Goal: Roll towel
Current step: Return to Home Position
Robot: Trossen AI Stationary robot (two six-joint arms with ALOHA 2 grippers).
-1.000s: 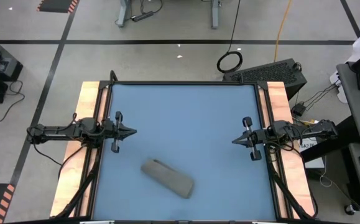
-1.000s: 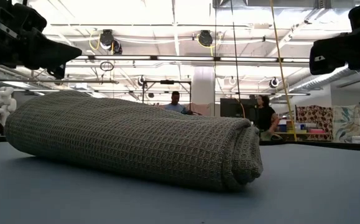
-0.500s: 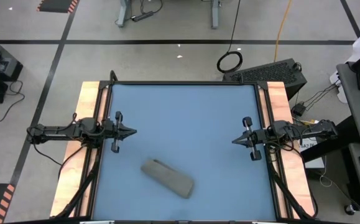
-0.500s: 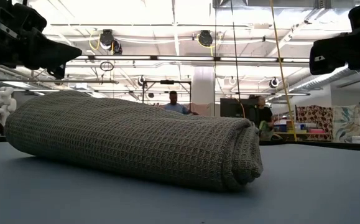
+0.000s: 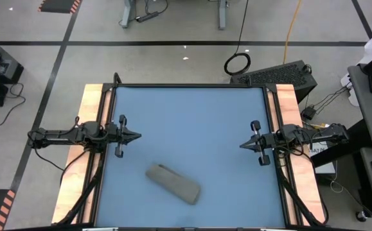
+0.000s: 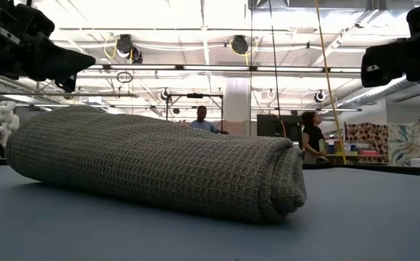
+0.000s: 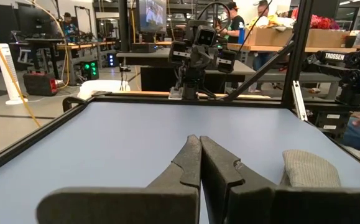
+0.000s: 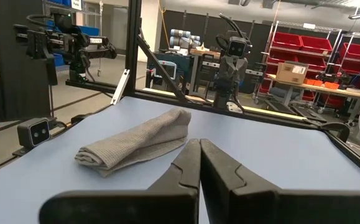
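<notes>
Towel (image 5: 173,183) well apart from fingers (image 7: 189,165).

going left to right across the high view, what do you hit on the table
left gripper, fingers shut, over the table's left side → towel, rolled up and lying at an angle near the front edge → right gripper, fingers shut, over the right side
</notes>
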